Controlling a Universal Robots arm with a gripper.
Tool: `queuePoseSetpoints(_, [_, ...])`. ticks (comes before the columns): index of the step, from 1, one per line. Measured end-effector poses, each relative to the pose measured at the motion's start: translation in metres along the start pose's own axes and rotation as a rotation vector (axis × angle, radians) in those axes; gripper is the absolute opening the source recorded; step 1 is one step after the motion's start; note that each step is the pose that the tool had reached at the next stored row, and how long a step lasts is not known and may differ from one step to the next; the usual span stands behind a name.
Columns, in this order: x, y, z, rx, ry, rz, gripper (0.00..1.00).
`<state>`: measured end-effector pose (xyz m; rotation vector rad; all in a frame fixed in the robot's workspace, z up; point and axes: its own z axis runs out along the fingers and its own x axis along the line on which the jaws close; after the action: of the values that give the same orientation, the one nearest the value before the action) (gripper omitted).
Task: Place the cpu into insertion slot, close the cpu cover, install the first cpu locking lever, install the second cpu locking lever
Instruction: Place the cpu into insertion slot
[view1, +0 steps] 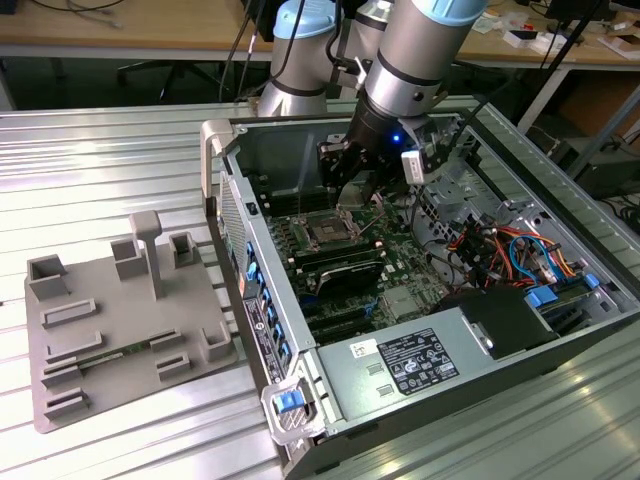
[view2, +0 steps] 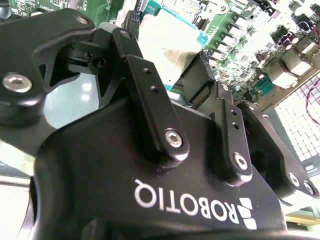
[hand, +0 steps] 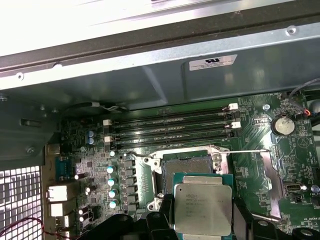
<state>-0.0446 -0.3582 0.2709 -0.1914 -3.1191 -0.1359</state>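
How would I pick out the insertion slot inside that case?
Inside the open computer case, find the green motherboard. Beside the long black memory slots sits the insertion slot, close to the cpu held by the gripper. Unlike those slots, it is square, with a dark centre and silver metal rim.

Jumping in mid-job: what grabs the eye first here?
The hand hangs inside the open computer case, gripping the cpu near the insertion slot, whose dark centre lies bare. On the exterior view's left sits a grey fixture tray.
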Motion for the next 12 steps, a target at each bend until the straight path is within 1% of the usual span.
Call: queuePoseSetpoints(12, [0.0000, 0.0000, 0.0001, -0.0002, -0.0011, 0.013, 0.55])
